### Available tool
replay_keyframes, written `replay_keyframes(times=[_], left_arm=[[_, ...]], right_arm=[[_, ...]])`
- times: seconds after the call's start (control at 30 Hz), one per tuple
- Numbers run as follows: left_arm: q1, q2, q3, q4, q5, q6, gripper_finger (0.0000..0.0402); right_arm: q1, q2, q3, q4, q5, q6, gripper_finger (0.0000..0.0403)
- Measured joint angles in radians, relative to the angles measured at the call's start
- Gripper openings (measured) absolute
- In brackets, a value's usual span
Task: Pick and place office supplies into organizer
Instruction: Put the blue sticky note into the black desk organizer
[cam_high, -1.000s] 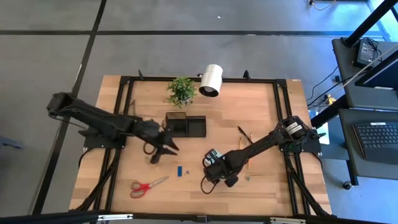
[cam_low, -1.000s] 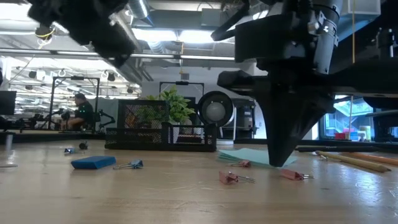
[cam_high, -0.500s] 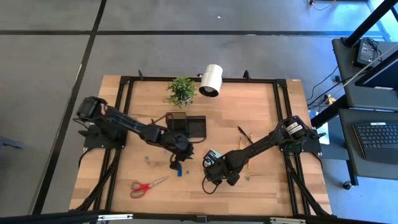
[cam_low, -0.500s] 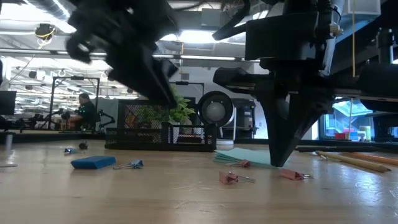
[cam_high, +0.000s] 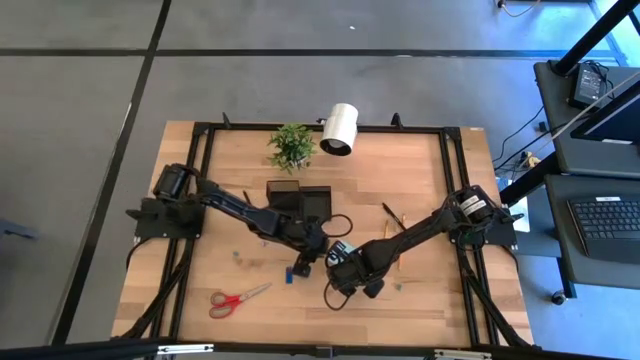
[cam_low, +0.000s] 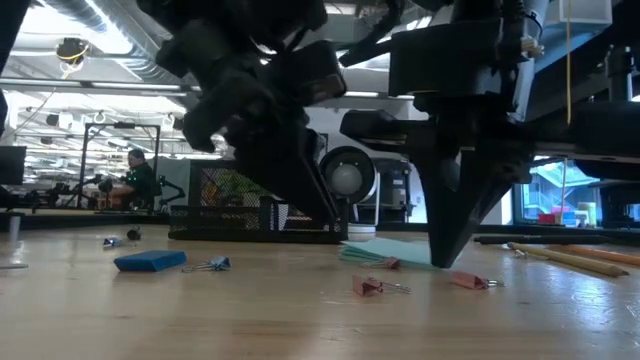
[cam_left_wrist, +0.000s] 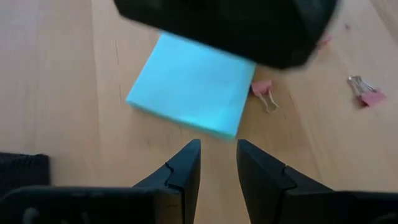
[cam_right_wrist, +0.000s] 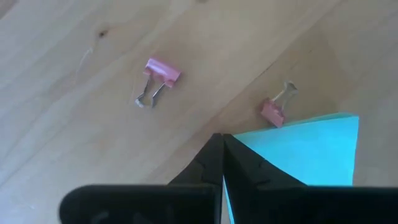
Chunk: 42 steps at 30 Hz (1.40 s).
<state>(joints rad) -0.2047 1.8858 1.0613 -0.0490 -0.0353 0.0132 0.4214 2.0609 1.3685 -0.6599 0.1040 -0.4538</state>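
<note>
The pale teal note pad (cam_left_wrist: 193, 93) lies flat on the table's middle, seen as a small patch (cam_high: 343, 246) in the high view. My right gripper (cam_right_wrist: 222, 138) is shut, pointing steeply down, its tips at a corner of the pad. My left gripper (cam_left_wrist: 219, 146) slants down just short of the pad's opposite edge; it is open by a narrow gap with nothing between the fingers. The black organizer (cam_high: 298, 203) stands behind them. A small blue piece (cam_high: 289, 272) and the red-handled scissors (cam_high: 238, 298) lie nearer the front edge. Pink clips (cam_right_wrist: 160, 73) lie by the pad. My right gripper sets its shut fingertips on the note pad's corner (cam_right_wrist: 244, 144) from above, pointing down. In the low view the tips come down onto the pad's end (cam_low: 432, 258). The pad lies flat on the table.
A small potted plant (cam_high: 292, 145) and a white lamp (cam_high: 340, 128) stand at the far edge. Pencils (cam_high: 395, 215) lie right of the organizer. More clips (cam_low: 210, 265) lie near the blue piece (cam_low: 150, 261). A person sits far off in the room (cam_low: 130, 178).
My left gripper has gone toward the table's right edge and down, from the left of the organizer, past the blue piece, to the note pad's side, its arm stretching out across the table. Its finger gap looks unchanged.
</note>
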Motion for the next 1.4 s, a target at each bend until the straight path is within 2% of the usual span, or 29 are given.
replay_keyframes(times=[0.27, 0.6, 0.87, 1.03, 1.13, 1.4], left_arm=[[0.000, 0.049, 0.020, 0.020, 0.000, -0.057, 0.0098], [0.000, 0.049, 0.020, 0.022, -0.001, -0.105, 0.0098], [0.000, 0.049, 0.020, 0.022, -0.002, -0.105, 0.0098], [0.000, 0.049, 0.020, 0.022, -0.003, -0.105, 0.0098], [0.000, 0.049, 0.020, 0.022, -0.003, -0.105, 0.0098], [0.004, 0.049, 0.019, 0.021, -0.001, -0.105, 0.0098]], right_arm=[[0.000, 0.000, 0.000, 0.013, 0.006, 0.000, 0.0010], [0.000, 0.000, 0.002, 0.013, 0.007, 0.006, 0.0010], [0.000, 0.002, 0.008, 0.006, 0.007, 0.061, 0.0010], [-0.001, 0.002, 0.009, 0.005, 0.007, 0.152, 0.0014], [0.000, 0.002, 0.010, 0.004, 0.006, 0.188, 0.0039], [-0.004, 0.007, 0.037, -0.013, 0.008, 0.187, 0.0148]])
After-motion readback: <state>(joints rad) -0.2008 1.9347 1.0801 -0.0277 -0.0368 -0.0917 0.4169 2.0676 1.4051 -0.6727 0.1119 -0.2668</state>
